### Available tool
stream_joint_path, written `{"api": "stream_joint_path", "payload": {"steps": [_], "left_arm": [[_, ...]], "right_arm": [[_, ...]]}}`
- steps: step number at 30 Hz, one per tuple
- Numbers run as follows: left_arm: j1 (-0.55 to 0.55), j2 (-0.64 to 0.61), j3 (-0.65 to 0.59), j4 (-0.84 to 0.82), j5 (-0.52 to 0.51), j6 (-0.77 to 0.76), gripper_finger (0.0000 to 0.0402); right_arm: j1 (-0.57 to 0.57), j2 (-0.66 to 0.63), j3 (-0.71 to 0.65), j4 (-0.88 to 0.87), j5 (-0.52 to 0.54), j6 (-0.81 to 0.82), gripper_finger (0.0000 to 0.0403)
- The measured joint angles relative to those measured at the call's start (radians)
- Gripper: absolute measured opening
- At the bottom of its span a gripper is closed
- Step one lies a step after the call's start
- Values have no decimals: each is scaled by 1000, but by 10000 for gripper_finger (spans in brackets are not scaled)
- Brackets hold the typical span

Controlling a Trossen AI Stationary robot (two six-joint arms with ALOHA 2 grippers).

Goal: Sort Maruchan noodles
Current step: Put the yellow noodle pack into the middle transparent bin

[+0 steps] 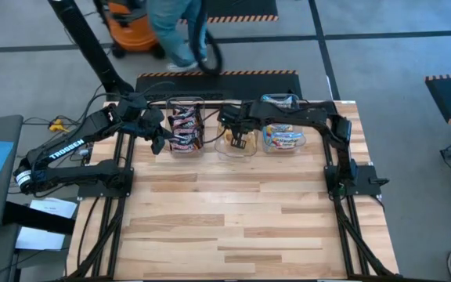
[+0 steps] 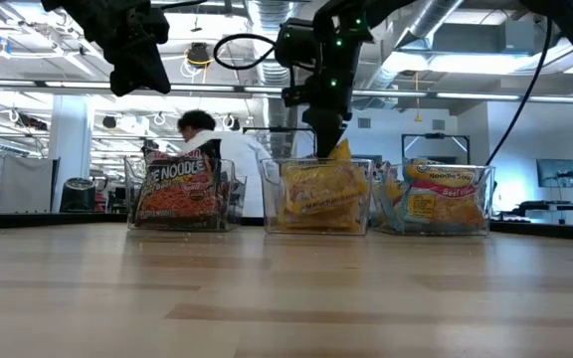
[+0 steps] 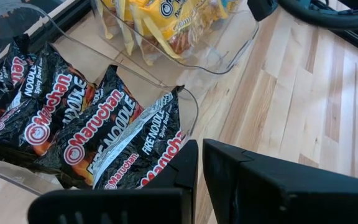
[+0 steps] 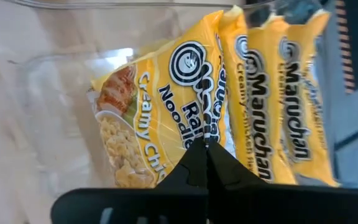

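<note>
Three clear tubs stand in a row at the table's far side. The left tub (image 1: 185,100) holds dark maroon-black packets (image 3: 98,124), standing on edge. The middle tub (image 2: 267,199) holds yellow packets (image 4: 272,93), the right tub (image 2: 485,204) light blue ones (image 2: 436,199). My left gripper (image 3: 199,165) is shut and hangs high over the left tub's near left corner (image 2: 137,70), touching nothing. My right gripper (image 4: 206,149) points down into the middle tub (image 2: 326,134), shut on a yellow packet (image 4: 148,118). My right gripper has its fingertips at the face of the yellow packet, coming from above and pointing down. The shut fingertips hide the exact place. The packet stands tilted inside the middle tub, one corner (image 2: 342,151) rising above the rim.
The near two thirds of the wooden table (image 1: 233,219) is bare planks. Both arm bases stand at the table's left and right edges. Beyond the far edge are a person (image 1: 174,31), an orange vacuum (image 1: 131,27) and a hose.
</note>
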State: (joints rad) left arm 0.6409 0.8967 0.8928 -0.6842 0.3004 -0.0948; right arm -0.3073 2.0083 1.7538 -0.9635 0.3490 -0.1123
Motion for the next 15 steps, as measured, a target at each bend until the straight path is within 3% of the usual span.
{"api": "stream_joint_path", "payload": {"steps": [6, 15], "left_arm": [[0, 0, 0, 0, 0, 0, 11], [0, 0, 0, 0, -1, 7, 11]], "right_arm": [[28, 0, 0, 4, 139, 35, 3], [38, 8, -12, 16, 125, 29, 26]]}}
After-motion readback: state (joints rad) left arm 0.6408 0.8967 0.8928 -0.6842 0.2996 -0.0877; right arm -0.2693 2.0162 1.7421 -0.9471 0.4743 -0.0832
